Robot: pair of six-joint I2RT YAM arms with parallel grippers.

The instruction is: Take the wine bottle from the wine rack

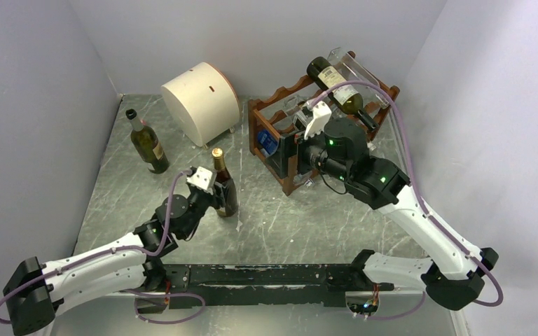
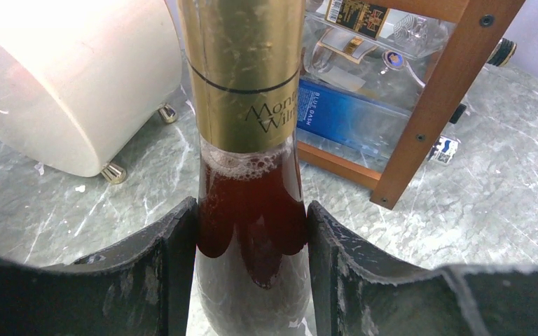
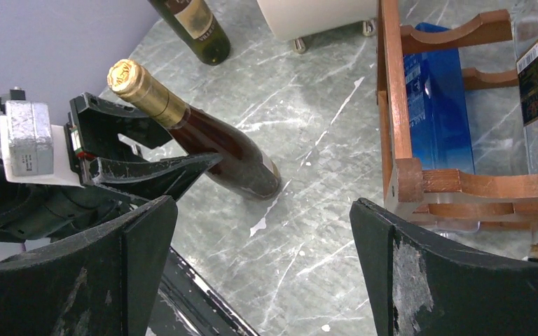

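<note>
Arm bases (image 1: pixel 31 297) are lining the bottom edge overhead; left of centre the left hand (image 1: pixel 215 190) is opening around the gold-capped wine bottle (image 1: pixel 218 164), standing on the surface (image 1: pixel 287 217), apart from the wine rack (image 1: pixel 270 115) at upper right. Left wrist: fingers (image 2: pixel 171 259) are flanking its shoulder. Right wrist: right hand (image 3: pixel 260 210) is gaping empty by the rack. Letting go tilted risks toppling it.

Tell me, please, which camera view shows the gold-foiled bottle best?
The right wrist view: the gold-foiled bottle appears whole, cap to base. The top external view shows it small, partly behind the left gripper; the left wrist view shows only its neck and shoulder.
</note>
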